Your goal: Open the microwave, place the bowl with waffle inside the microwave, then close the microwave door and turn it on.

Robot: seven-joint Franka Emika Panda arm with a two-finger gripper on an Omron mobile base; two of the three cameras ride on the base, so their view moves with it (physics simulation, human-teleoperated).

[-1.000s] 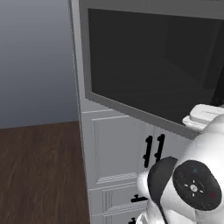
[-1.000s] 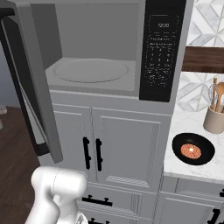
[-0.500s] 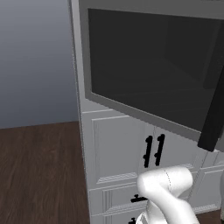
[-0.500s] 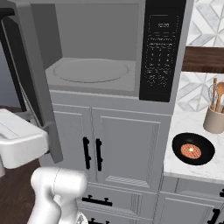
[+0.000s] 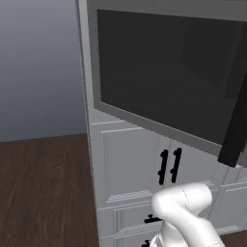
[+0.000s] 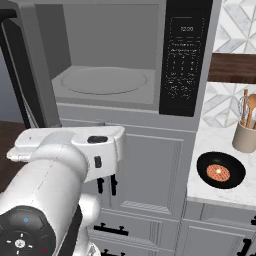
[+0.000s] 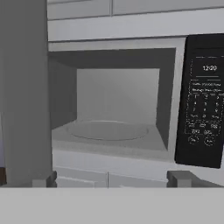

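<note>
Microwave (image 6: 115,75) built into white cabinets, cavity exposed, grey inside, round turntable (image 6: 107,81) bare. Microwave door (image 5: 164,82) swung wide to the left, dark tinted window facing the left base view, long black bar handle (image 5: 235,120) at its free edge; in the hand view the door (image 7: 24,92) stands edge-on at the left of the cavity. Black control panel (image 6: 186,55) to the right of the opening, display lit, also seen in the hand view (image 7: 203,105). End effector (image 7: 112,179) released, jaws spread wide, 2 dark fingertips (image 7: 46,180) low in the hand view, nothing between them, pointed at the open cavity from in front, apart from it. White arm (image 6: 65,160) raised before the lower cabinet doors. Black bowl (image 6: 220,172) with a round brown waffle (image 6: 218,172) inside, resting on the white table (image 6: 210,192) right of the microwave and below its level. Utensil holder (image 6: 246,135) near the bowl, further back.
</note>
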